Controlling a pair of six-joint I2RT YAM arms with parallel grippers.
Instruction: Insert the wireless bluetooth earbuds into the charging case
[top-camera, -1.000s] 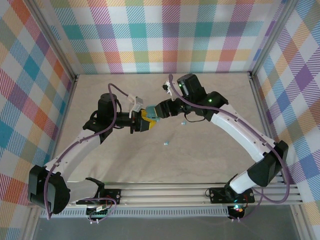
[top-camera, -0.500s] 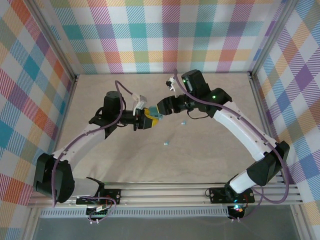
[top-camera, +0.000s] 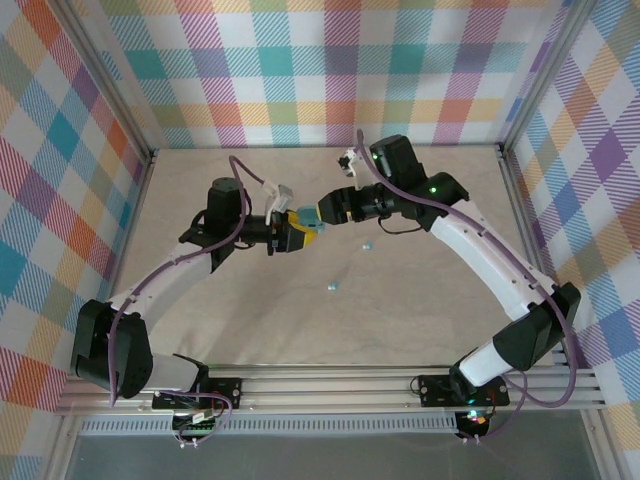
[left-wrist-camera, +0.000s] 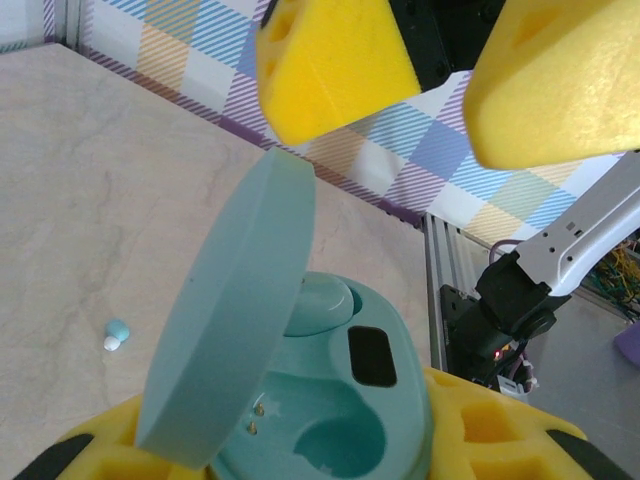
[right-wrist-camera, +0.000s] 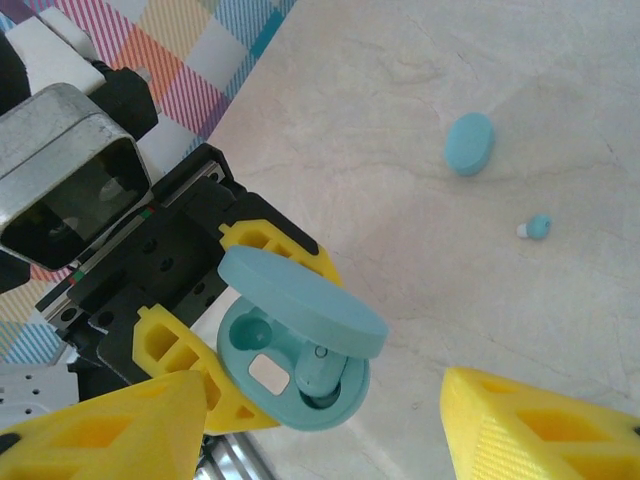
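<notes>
Clamping the base of the charging case (left-wrist-camera: 330, 400), lid up: left gripper (top-camera: 297, 236). Right gripper (left-wrist-camera: 440, 95) just past it, jaws wide apart, empty. Farther off on the table (left-wrist-camera: 90, 180), two loose earbuds (left-wrist-camera: 117, 330).

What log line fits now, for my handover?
left gripper: jaws shut on open teal oval plastic charging case | right gripper: jaws open | two tiny teal plastic earbuds: on beige table

The charging case (left-wrist-camera: 320, 410) is smooth matt teal plastic, the jaws of the left gripper (top-camera: 297, 237) are porous yellow foam, and the surface (left-wrist-camera: 90, 200) looks matt and marbled.
</notes>
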